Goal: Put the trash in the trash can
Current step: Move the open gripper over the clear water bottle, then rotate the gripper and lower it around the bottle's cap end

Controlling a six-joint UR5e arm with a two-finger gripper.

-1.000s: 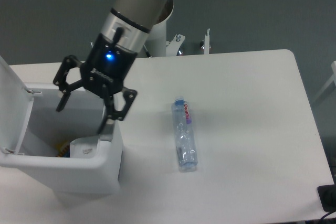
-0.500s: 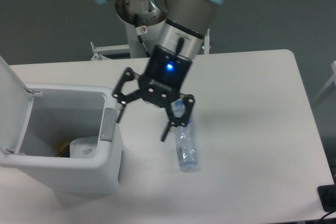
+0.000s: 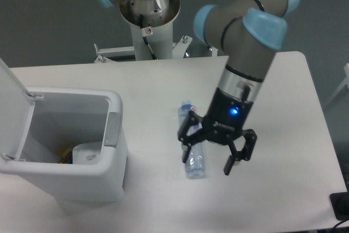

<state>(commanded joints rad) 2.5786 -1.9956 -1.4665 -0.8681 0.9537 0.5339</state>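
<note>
One clear plastic bottle (image 3: 192,145) lies on the white surface (image 3: 283,102), its blue cap pointing to 12 o'clock and its base to 6 o'clock. The gripper (image 3: 214,152) hangs over the bottle's lower half with its jaws spread wide and nothing held; one finger (image 3: 189,141) crosses in front of the bottle and the other sits at 3 o'clock of it, over bare surface. A blue light glows on the gripper body. At 9 o'clock of the bottle, well apart from it, stands the white trash can (image 3: 82,181), its lid (image 3: 12,107) tipped up at the left. Inside the can lies a white packet (image 3: 86,151), beside something yellow and blue that is too hidden to name.
</note>
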